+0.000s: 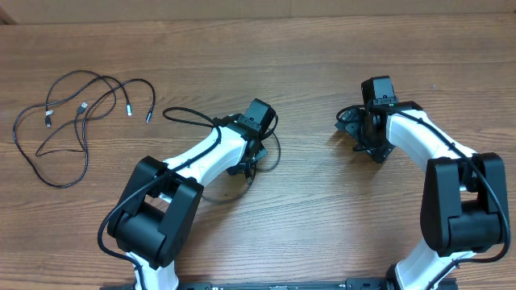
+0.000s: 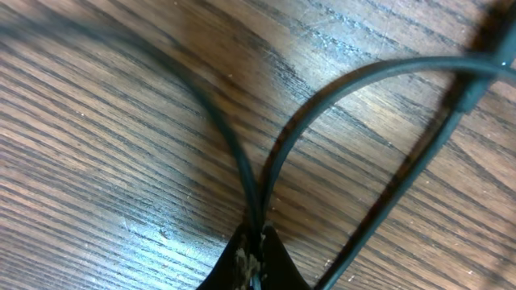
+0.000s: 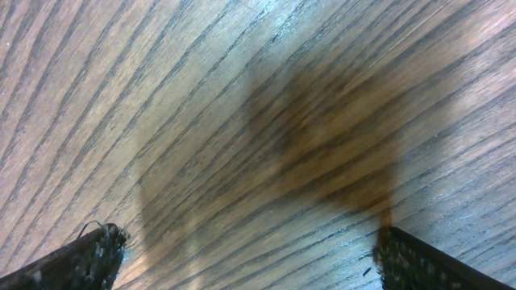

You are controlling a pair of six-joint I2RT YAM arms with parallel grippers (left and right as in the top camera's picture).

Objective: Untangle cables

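Two strands of cable (image 2: 232, 153) sit pinched in the shut jaws of the left gripper (image 2: 256, 259); pulling may cinch the loop. Right gripper (image 3: 250, 258) jaws gape, empty.

black cables (image 1: 81, 108) on wooden table (image 1: 322, 48)

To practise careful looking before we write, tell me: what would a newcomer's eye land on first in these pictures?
First, the tangle of thin black cables sprawled at the far left of the table, away from both arms. Then the left gripper, shut on a looping cable mid-table, while the right gripper hangs wide open over bare wood.
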